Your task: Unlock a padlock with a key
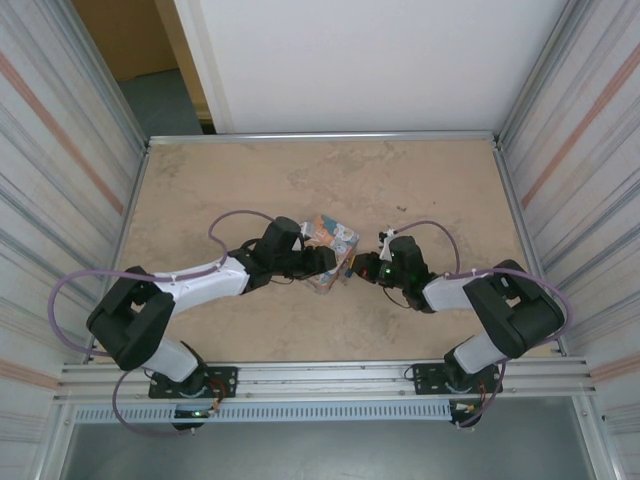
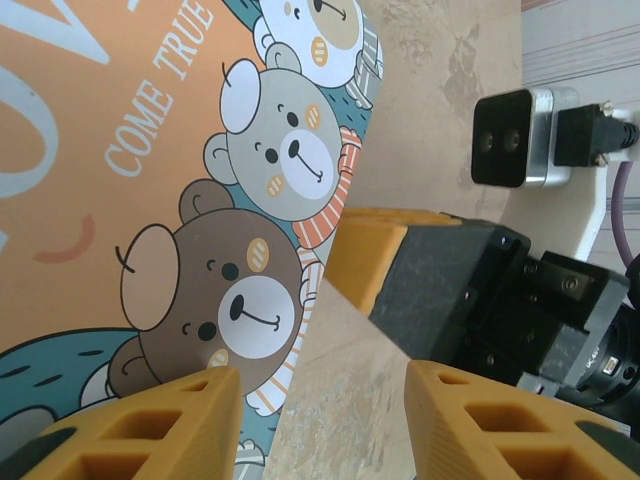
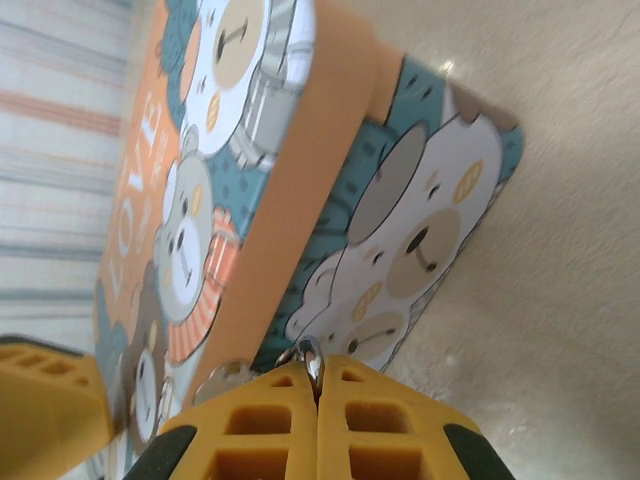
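**At mid-counter: key pinched at the box, lock not yet opened**

At the middle of the counter point(image 1: 250, 180), the box point(image 1: 330, 240) is flanked by both arms. The left tool point(image 2: 320, 400) is seen partly open, fingers somewhat apart, with the box's lower corner lying between them. Whether either finger is pressed against the box cannot be told, and nothing is seen to be gripped there.

On the other side, the right tool point(image 3: 318, 378) is closed tight, finger against finger. A thin silvery sliver is nipped at the very tips and is taken to be the key point(image 3: 311, 352). It is aimed at the box's seam, beside the orange band. A small rounded metal bit point(image 3: 228, 377) is caught just beside the tips, against that seam. It may belong to the padlock, but the lock's dark body cannot be picked out for certain. Its place is therefore only judged to be at the seam, near the fingertips.

As for progress, the key is in hand and up at the box, so the fetching is judged done. The key has yet to be seated in the keyhole and turned, and the shackle has yet to be sprung. No open shackle is shown. The fine lining-up is reckoned the hard part.
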{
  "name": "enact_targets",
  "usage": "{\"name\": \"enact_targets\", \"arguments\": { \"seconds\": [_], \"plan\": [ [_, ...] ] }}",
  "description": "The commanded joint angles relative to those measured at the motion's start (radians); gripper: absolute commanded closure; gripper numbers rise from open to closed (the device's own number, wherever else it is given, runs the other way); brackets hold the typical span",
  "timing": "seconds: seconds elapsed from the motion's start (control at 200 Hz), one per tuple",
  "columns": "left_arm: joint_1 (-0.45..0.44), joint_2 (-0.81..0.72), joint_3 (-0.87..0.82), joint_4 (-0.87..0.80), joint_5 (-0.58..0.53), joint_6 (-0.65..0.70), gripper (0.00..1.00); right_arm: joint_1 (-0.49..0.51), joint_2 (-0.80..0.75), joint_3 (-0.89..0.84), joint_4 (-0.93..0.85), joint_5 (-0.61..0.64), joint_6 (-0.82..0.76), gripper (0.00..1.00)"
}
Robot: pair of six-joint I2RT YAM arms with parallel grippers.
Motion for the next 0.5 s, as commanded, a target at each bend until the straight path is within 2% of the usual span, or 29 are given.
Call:
{"name": "enact_targets", "arguments": {
  "seconds": [0.0, 0.21, 0.496],
  "plan": [
    [-0.009, 0.030, -0.060, -0.146, -0.026, -0.017, 0.53, -0.002, 0.026, 0.043, 0.035, 0.070, 0.042, 1.00],
    [-0.003, 0.016, -0.061, -0.146, -0.030, -0.011, 0.53, -0.003, 0.042, 0.068, 0.019, 0.093, 0.026, 1.00],
    [0.027, -0.025, -0.048, -0.170, -0.036, 0.009, 0.53, -0.023, -0.041, 0.046, -0.080, 0.130, -0.038, 1.00]
  ]
}}
